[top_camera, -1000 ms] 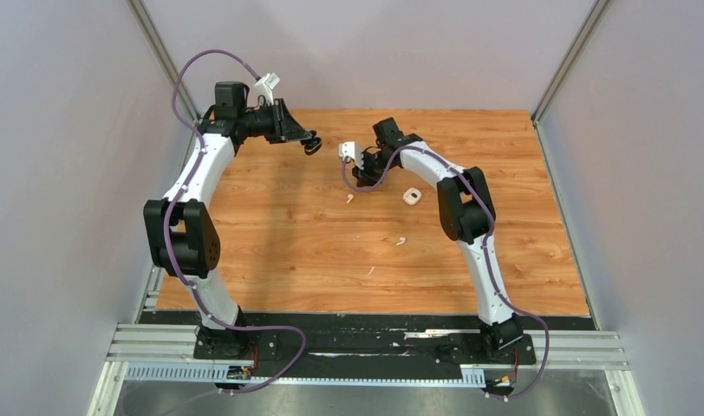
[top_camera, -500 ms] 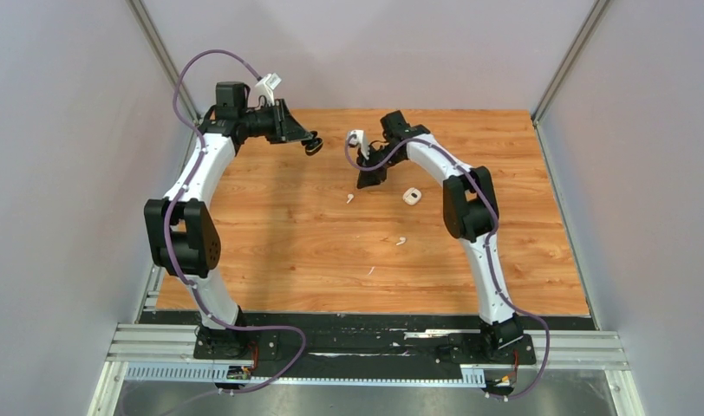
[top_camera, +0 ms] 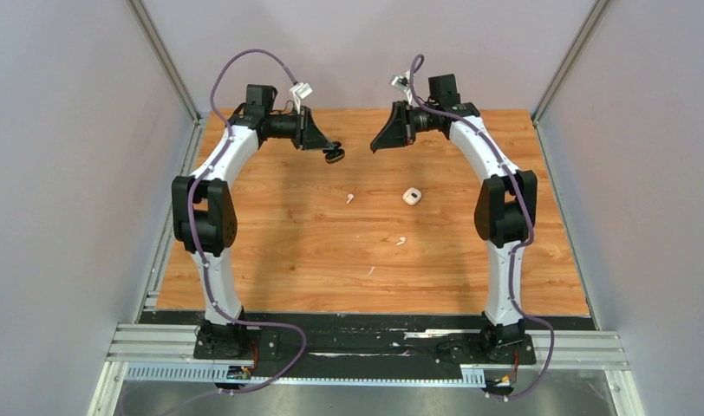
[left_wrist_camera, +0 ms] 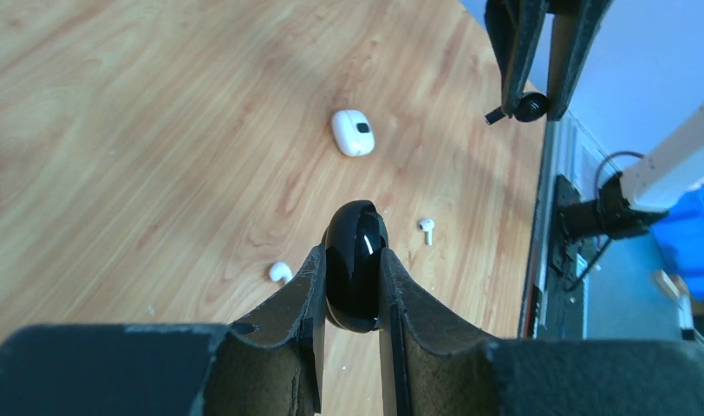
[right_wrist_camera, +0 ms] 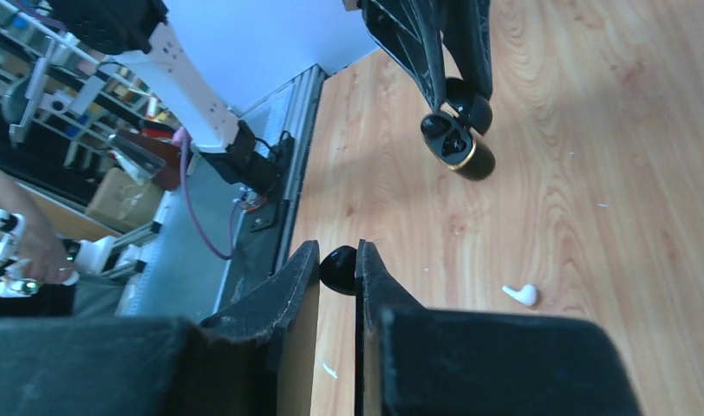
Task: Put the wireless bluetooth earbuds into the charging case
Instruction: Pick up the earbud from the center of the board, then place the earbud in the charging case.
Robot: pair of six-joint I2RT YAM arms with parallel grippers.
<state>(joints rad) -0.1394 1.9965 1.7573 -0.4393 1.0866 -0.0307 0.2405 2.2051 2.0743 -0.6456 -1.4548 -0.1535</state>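
Note:
My left gripper (top_camera: 334, 154) hangs above the far middle of the table, shut on a glossy black charging case (left_wrist_camera: 355, 264). The right wrist view shows that case (right_wrist_camera: 457, 146) open, with a gold rim. Facing it a short way to the right, my right gripper (top_camera: 374, 147) is shut on a small black earbud (right_wrist_camera: 338, 267), which also shows at its fingertips in the left wrist view (left_wrist_camera: 531, 106). Two white earbuds (top_camera: 349, 198) (top_camera: 401, 241) lie loose on the wood below. A shut white charging case (top_camera: 411, 197) lies to their right.
A tiny flat white fleck (top_camera: 371, 270) lies nearer the front of the wooden table (top_camera: 270, 251). Grey walls stand on three sides, and a black strip with the arm bases (top_camera: 366, 342) runs along the near edge.
My right gripper shut on the black earbud at the table, rose and swung to the back to face the left gripper. The left arm shifted right with the black case.

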